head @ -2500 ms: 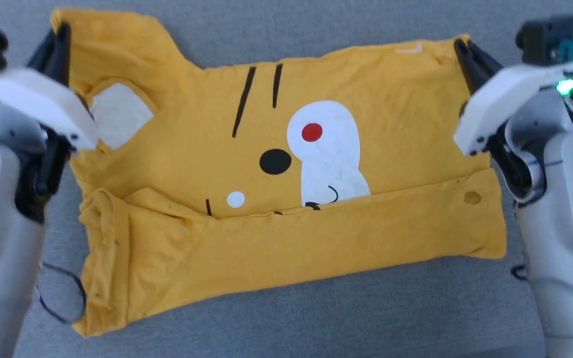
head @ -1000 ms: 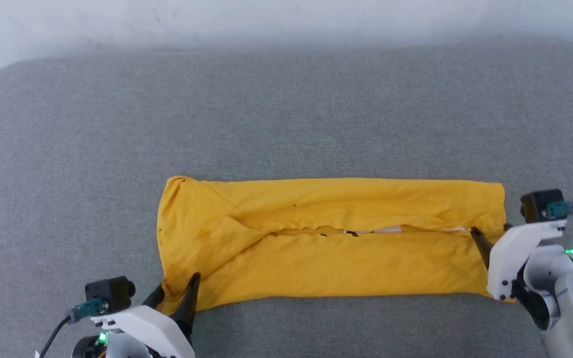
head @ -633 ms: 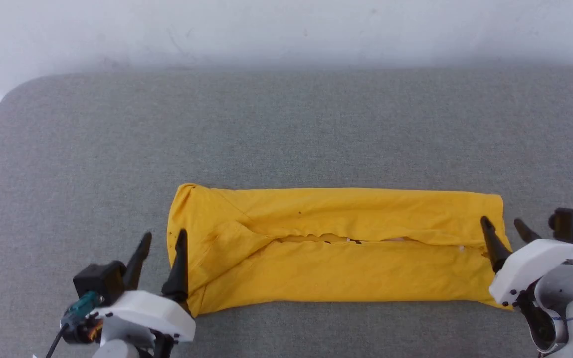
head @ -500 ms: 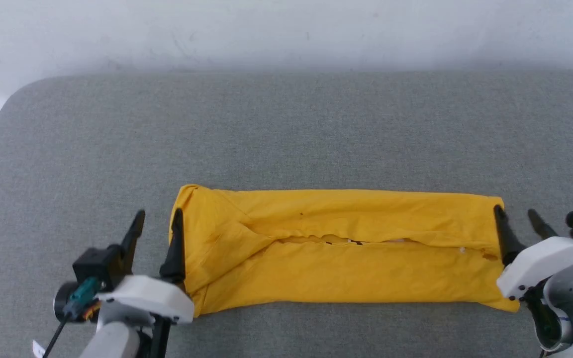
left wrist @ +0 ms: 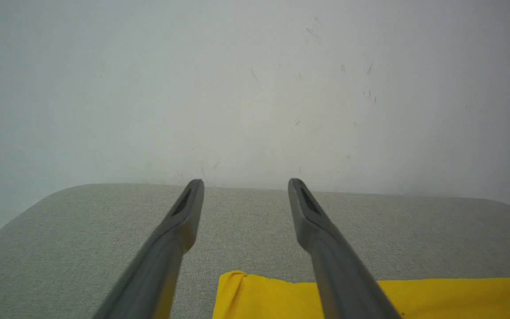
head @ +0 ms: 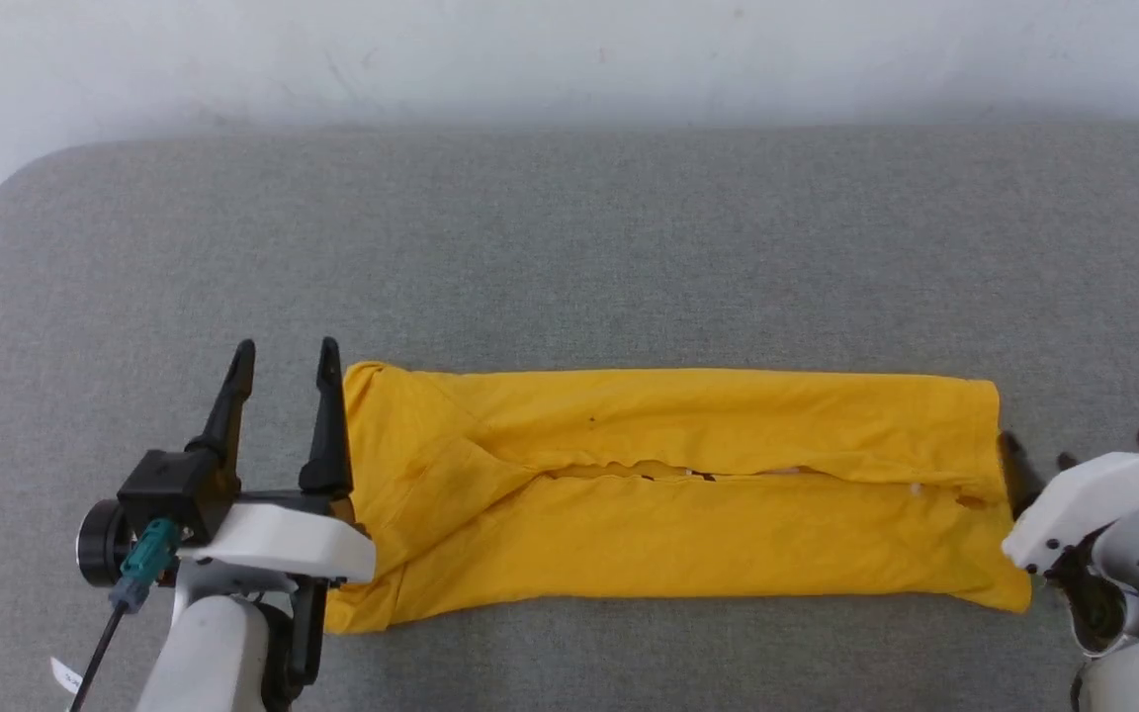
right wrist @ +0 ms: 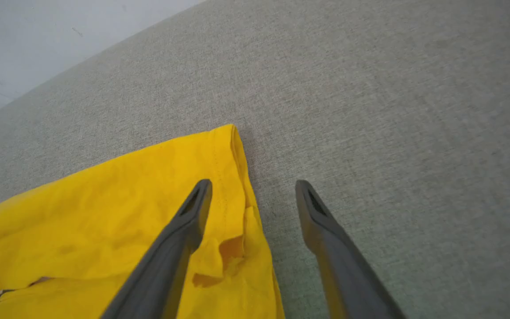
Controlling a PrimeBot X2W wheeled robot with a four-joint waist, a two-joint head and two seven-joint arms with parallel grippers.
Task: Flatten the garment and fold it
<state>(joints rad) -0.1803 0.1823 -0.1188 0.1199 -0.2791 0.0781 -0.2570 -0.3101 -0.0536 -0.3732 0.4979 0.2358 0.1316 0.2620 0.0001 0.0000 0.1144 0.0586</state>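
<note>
On the coarse grey woven surface point(head: 569, 247), your soft yellow garment point(head: 688, 514) is lying as a long creased band; your left gripper point(head: 287, 348) and right gripper point(head: 1034, 453) are gaping, empty

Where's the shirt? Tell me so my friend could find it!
Find the big grey pad by the white wall. Between the robot's left hand and right hand lies the garment, folded into a long strip. Nothing else there is bright yellow.
</note>
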